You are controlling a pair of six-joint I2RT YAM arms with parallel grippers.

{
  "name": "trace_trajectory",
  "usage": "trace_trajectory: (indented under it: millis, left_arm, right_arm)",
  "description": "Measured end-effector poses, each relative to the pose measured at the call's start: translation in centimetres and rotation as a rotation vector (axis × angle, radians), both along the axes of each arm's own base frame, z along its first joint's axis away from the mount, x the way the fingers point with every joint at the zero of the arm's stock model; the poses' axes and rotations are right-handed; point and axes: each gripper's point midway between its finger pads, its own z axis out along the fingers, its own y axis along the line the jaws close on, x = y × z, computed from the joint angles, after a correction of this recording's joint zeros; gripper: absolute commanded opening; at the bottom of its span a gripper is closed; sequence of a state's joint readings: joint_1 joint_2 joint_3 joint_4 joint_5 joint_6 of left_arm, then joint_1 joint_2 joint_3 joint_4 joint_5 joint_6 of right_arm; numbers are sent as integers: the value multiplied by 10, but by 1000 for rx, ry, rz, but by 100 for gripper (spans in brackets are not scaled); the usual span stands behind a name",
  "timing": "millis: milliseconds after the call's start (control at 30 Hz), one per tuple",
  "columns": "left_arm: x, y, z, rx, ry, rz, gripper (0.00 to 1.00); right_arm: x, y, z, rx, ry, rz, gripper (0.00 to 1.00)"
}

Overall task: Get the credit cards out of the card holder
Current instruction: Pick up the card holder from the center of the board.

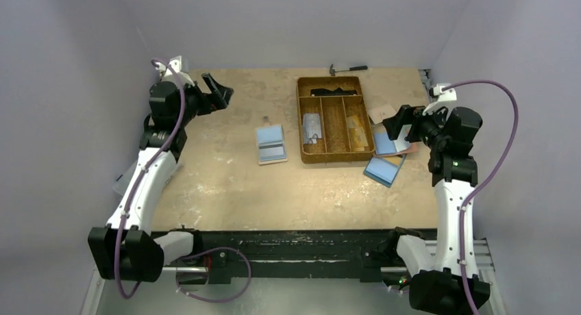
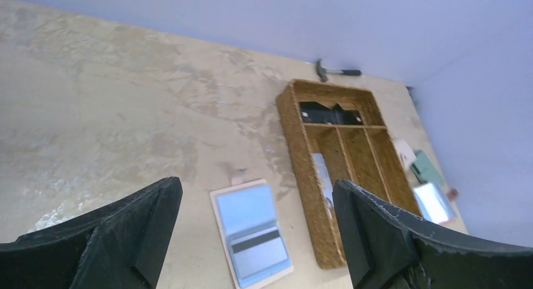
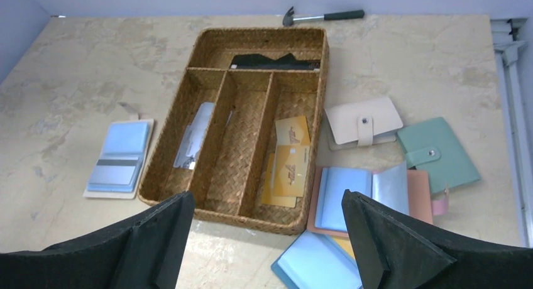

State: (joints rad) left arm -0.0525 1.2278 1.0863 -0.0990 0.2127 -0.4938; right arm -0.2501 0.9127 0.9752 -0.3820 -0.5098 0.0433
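Observation:
The card holder (image 1: 271, 144) lies open and flat on the table, left of the woven tray. It has a tan rim and light blue inner faces (image 2: 246, 208) (image 3: 119, 157). A greyish credit card with a dark stripe (image 2: 259, 251) (image 3: 116, 171) sits in its near half. My left gripper (image 1: 218, 90) (image 2: 256, 191) hovers high over the far left of the table, open and empty, well away from the holder. The right gripper (image 1: 396, 122) (image 3: 269, 201) is raised at the right, above the card holders right of the tray, open with nothing between its fingers.
A brown woven tray (image 1: 332, 149) in the middle holds gold cards (image 3: 290, 163), a silvery card (image 3: 195, 135) and a black item. A small hammer (image 1: 348, 69) lies at the back edge. Right of the tray lie beige (image 3: 361, 120), green (image 3: 437, 152), pink (image 3: 420, 195) and blue (image 3: 317, 264) card holders.

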Motion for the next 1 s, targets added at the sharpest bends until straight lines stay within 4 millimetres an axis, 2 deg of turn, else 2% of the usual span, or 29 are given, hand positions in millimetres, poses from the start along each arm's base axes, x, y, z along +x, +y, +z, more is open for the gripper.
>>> trace_trajectory:
  millis: [67,133,200,267,400,567,700,833,1000]
  left_arm:
    - [-14,-8,10,-5,-40,-52,99]
    - [-24,-14,3,-8,-32,-97,99]
    - [-30,-19,-12,-6,-1,-129,99]
    - [-37,-24,-36,8,53,-155,99]
    - [-53,-38,-67,67,129,-203,99]
    - [-68,-56,-70,143,118,-264,99]
    - [-67,-52,-70,170,110,-249,99]
    - [-66,-49,-78,190,130,-238,99]
    - [-66,-48,-86,202,155,-238,98]
  right_arm:
    - [2,-2,6,-7,-13,-7,99]
    - [3,-4,11,-14,-23,-19,99]
    - [5,-6,15,-19,-28,-25,99]
    - [9,-9,15,-29,-24,-36,99]
    - [18,-17,7,-50,11,-57,99]
    - [29,-25,-15,-135,66,-19,99]
    - [39,-32,-32,-214,123,29,99]
    - [64,-43,-53,-274,201,71,99]
    - [94,-66,-111,-290,369,80,99]
